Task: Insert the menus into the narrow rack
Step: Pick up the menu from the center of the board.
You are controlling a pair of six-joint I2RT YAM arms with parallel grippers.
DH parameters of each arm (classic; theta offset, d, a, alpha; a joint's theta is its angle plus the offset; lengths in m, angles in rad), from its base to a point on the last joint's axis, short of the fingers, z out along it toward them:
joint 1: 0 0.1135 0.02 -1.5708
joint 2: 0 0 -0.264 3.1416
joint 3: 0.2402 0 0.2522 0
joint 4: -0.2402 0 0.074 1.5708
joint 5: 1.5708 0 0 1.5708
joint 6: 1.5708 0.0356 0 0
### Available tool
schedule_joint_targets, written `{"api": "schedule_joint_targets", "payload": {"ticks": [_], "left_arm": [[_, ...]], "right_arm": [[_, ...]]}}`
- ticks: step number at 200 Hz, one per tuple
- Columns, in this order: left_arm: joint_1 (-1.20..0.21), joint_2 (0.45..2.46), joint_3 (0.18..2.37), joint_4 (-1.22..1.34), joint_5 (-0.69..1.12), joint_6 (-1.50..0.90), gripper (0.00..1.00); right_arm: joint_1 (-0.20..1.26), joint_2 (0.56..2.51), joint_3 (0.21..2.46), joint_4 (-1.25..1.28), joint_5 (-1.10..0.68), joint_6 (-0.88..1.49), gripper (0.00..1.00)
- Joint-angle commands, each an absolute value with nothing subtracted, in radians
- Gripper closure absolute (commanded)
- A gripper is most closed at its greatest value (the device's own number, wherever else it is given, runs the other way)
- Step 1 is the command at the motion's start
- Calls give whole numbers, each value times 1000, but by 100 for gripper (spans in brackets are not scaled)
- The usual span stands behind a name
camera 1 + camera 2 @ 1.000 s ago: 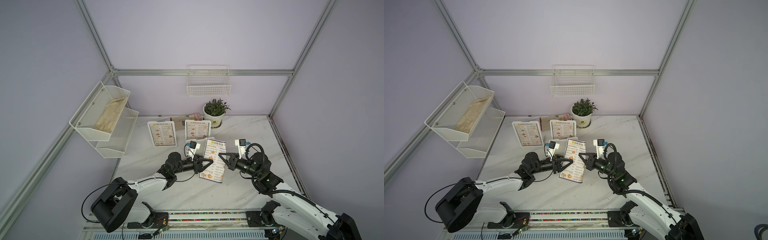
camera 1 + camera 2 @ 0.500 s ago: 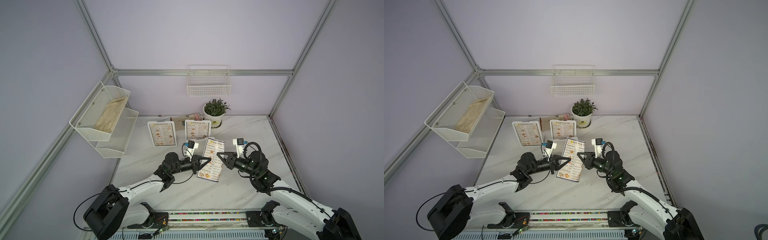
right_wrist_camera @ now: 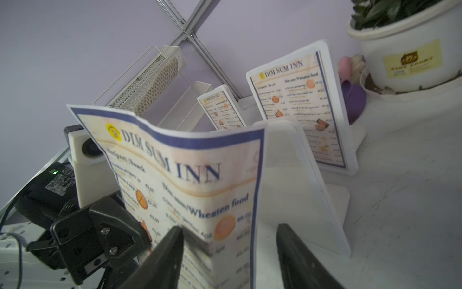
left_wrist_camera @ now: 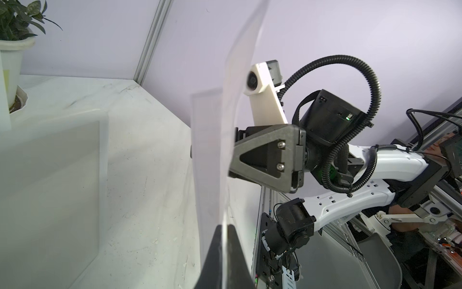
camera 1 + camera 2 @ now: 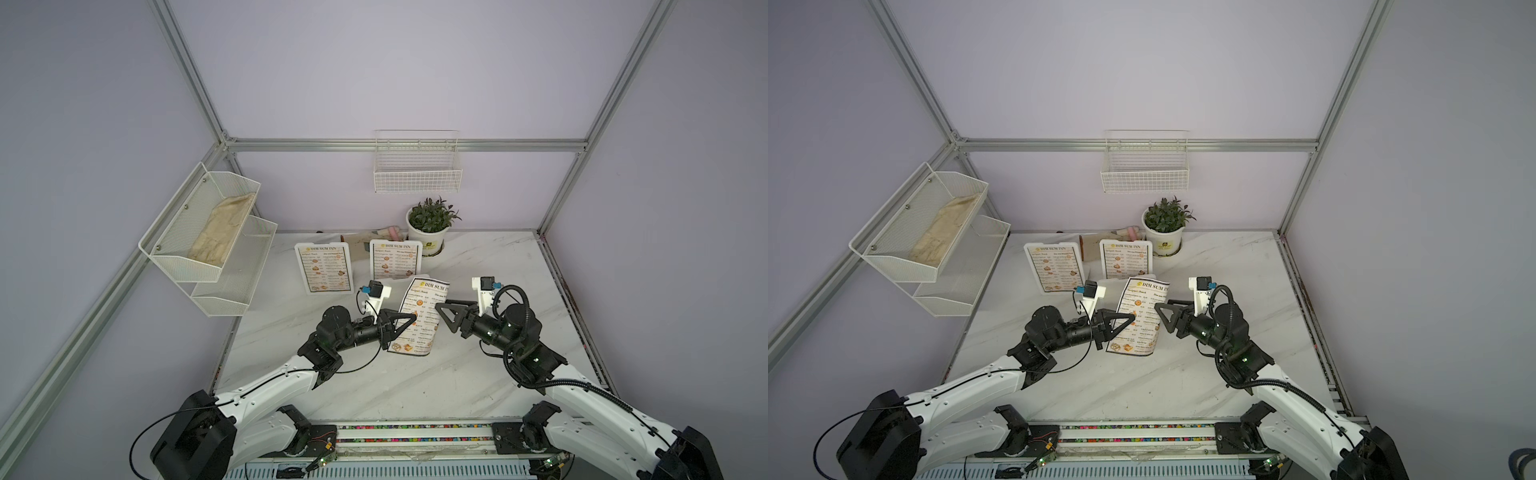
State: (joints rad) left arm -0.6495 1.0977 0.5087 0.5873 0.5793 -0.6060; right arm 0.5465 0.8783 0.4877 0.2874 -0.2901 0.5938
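Observation:
One menu (image 5: pixel 422 320) (image 5: pixel 1142 322) hangs upright above the table's middle, printed side toward the right arm. My left gripper (image 5: pixel 409 318) (image 4: pixel 226 227) is shut on its near edge, the sheet (image 4: pixel 217 150) pinched thin between the jaws. My right gripper (image 5: pixel 442 316) (image 3: pixel 228 230) is open, and the sheet's other edge (image 3: pixel 190 180) stands between its spread fingers. Just behind it is an empty translucent white narrow rack (image 3: pixel 295 170) (image 5: pixel 392 286). Two more menus (image 5: pixel 325 268) (image 5: pixel 395 259) stand in like white racks further back.
A potted plant (image 5: pixel 430 224) sits at the back by the wall, with small items (image 5: pixel 386 232) beside it. A white wire basket (image 5: pixel 417 166) hangs on the back wall. A two-tier mesh shelf (image 5: pixel 208 232) holding a beige cloth is on the left wall.
My left gripper has shut on the menu's edge. My right gripper has opened and let the sheet go. The menu has shifted slightly toward the left.

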Motion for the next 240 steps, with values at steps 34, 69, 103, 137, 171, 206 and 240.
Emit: {"api": "schedule_joint_targets", "payload": {"ticks": [34, 69, 103, 137, 171, 206, 240], "left_arm": [[-634, 1012, 571, 497, 536, -533, 100], [-634, 986, 594, 472, 573, -521, 100], [-634, 965, 607, 458, 588, -518, 100], [-634, 962, 627, 467, 621, -533, 100], [-634, 965, 636, 492, 634, -544, 100], [-634, 977, 638, 509, 638, -551, 100], [-634, 983, 640, 498, 630, -544, 100]], "right_arm": [[554, 760, 370, 423, -314, 479, 3], [554, 810, 360, 490, -417, 462, 3], [554, 919, 336, 685, -554, 484, 3], [554, 983, 332, 788, -604, 512, 3], [554, 1027, 321, 917, -678, 565, 3], [554, 1024, 316, 960, -686, 589, 3], [554, 985, 301, 976, -682, 607, 4]]}}
